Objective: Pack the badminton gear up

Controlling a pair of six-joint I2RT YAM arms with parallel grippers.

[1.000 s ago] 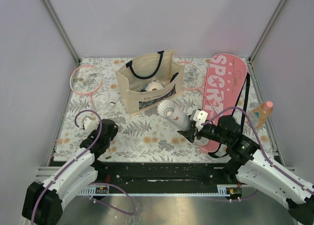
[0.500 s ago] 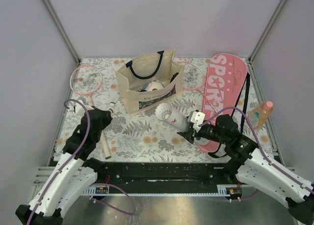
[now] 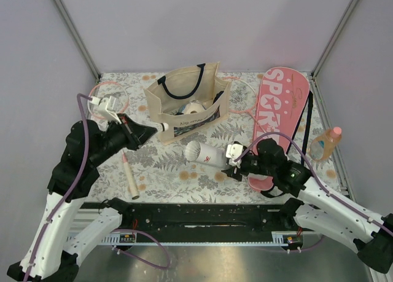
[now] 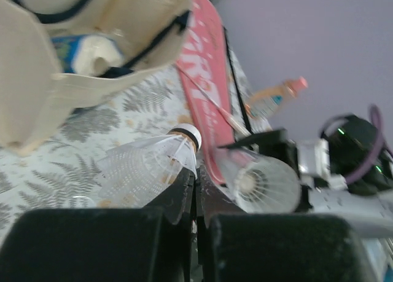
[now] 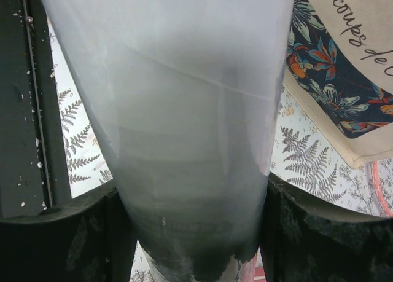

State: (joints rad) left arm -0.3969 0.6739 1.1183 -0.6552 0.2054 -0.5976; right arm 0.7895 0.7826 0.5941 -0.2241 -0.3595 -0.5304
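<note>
Top external is showing you your left gripper [image 3: 155, 129] clenching the shuttlecock [image 3: 163, 127] just off the tote's [image 3: 184, 104] near-left corner. Your right gripper [image 3: 226, 161] is grasping the tube [image 3: 202, 153] in front of the tote, its open mouth seemingly facing the shuttlecock. The cover [image 3: 279, 110] is lying right of the tote.

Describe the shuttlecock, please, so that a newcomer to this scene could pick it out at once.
Start at the beige tote at the far middle of the table. By its near-left corner, the left gripper pinches the shuttlecock. It is the small white feather cone with a dark-banded tip, unlike the long white tube in the right gripper.
</note>
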